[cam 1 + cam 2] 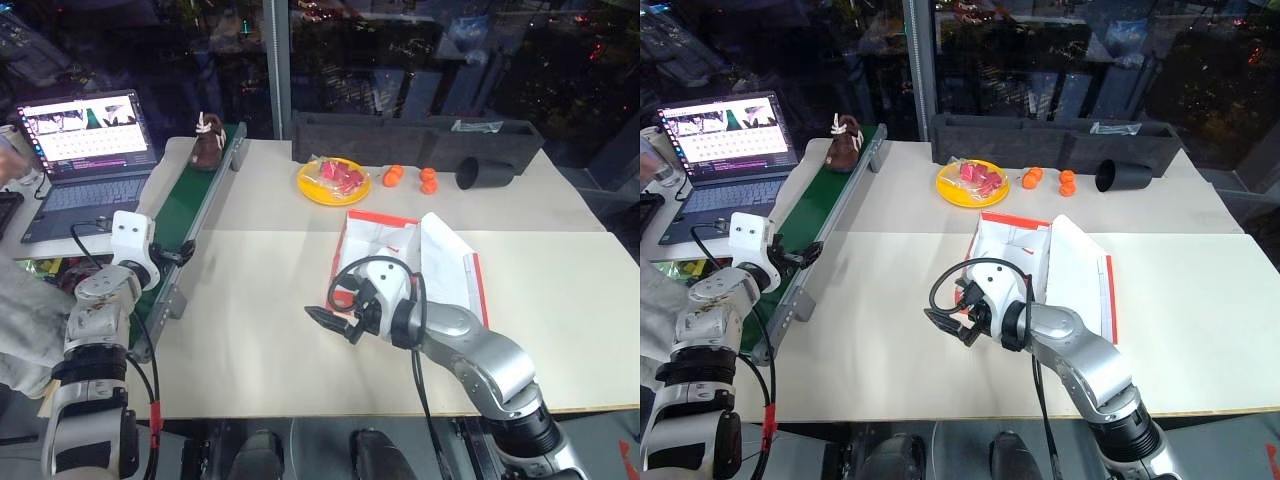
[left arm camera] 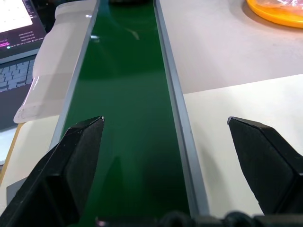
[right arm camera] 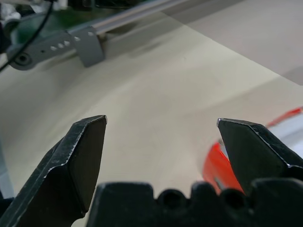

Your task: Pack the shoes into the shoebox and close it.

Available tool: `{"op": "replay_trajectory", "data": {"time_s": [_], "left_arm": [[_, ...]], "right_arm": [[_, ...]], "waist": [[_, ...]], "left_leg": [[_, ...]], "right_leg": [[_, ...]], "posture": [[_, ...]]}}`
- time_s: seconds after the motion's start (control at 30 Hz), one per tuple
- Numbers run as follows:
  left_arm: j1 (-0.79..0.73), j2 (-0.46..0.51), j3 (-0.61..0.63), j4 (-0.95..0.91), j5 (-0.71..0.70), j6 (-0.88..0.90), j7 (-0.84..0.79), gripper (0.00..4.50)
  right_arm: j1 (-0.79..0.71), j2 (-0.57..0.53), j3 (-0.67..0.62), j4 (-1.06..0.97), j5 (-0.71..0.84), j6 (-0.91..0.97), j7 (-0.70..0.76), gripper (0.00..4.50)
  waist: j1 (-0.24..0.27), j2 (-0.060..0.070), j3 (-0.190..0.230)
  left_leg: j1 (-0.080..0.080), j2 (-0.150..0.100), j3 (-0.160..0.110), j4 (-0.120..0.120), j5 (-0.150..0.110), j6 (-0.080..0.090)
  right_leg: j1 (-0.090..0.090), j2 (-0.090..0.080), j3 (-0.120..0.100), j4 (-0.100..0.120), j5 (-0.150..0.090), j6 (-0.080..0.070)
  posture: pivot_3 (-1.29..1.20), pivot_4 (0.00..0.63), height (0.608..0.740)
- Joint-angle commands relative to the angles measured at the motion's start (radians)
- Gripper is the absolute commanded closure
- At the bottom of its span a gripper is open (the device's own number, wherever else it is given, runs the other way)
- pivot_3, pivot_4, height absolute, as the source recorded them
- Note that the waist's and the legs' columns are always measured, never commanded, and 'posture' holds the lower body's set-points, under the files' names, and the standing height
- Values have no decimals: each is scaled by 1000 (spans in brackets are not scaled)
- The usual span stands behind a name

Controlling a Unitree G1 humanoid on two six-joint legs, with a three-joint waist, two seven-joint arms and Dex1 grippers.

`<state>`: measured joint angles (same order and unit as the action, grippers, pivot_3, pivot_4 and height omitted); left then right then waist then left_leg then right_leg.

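Silver arms, white wrist housings, black cables — black-fingered right pincer [image 1: 335, 322].

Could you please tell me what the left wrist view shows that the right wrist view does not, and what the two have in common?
Left wrist view: the open left gripper hangs over the green conveyor belt; beside the belt are a laptop and, across the table, the rim of a yellow plate.

Right wrist view: the open right gripper hangs over bare tabletop, with the red-orange shoebox by one finger and the conveyor's metal end bracket beyond.

Shared: two spread black fingers holding nothing, the beige table and part of the conveyor.
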<state>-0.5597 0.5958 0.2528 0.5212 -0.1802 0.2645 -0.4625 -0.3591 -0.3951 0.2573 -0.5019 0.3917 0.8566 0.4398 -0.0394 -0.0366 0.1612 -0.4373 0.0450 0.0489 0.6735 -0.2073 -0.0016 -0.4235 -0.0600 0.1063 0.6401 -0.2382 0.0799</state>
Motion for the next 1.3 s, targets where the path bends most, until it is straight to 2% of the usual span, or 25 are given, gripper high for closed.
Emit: {"op": "replay_trajectory", "data": {"time_s": [0.03,0.37,0.47,0.63,0.77,0.83,1.03,1.27,1.3], "left_arm": [[-42,17,1,19,15,-35,16,0],[-80,21,18,38,20,-74,43,0],[-137,30,51,8,-1,-70,82,0],[-196,65,14,24,33,44,87,0],[-255,92,-5,-6,22,299,97,0],[-271,97,-4,-25,18,351,102,0],[-271,103,-56,-63,35,395,70,0],[-233,99,-75,-5,64,466,96,0],[-225,97,-80,-16,62,472,85,536]], "right_arm": [[-7,-4,-36,1,-17,-22,-7,84],[8,-17,-17,-1,-28,-8,12,84],[11,-16,-17,1,-32,-8,13,84],[11,-11,-14,2,-36,-5,10,84],[19,-14,-18,0,-40,-4,8,84],[21,-13,-18,-2,-41,-2,6,84],[29,3,-18,-12,-34,-1,-1,84],[26,22,-39,-24,-20,6,-15,84],[24,24,-44,-25,-18,7,-16,0]], "waist": [[0,0,0],[0,0,0],[1,-2,1],[-1,-3,0],[-2,-3,0],[-2,-3,1],[-1,-3,1],[-3,-3,1],[-3,-3,1]], "left_leg": [[0,0,0,0,0,0],[0,0,0,0,0,0],[-1,0,-1,0,0,0],[-1,0,-1,0,0,0],[-1,0,-1,0,0,0],[-1,0,-1,1,0,0],[-2,0,-2,1,0,0],[-1,0,-2,1,0,0],[-1,0,-2,1,0,0]], "right_leg": [[0,0,0,0,0,0],[0,0,0,0,0,0],[0,0,0,0,0,0],[0,0,-1,0,0,0],[0,0,-1,0,0,0],[0,0,-1,0,0,0],[0,0,-1,0,0,0],[-1,0,-1,1,0,0],[-1,0,-1,0,0,0]], "posture": [[0,150,740],[0,150,740],[0,150,740],[0,150,740],[0,150,740],[0,150,740],[0,150,740],[0,150,740],[0,150,740]]}}
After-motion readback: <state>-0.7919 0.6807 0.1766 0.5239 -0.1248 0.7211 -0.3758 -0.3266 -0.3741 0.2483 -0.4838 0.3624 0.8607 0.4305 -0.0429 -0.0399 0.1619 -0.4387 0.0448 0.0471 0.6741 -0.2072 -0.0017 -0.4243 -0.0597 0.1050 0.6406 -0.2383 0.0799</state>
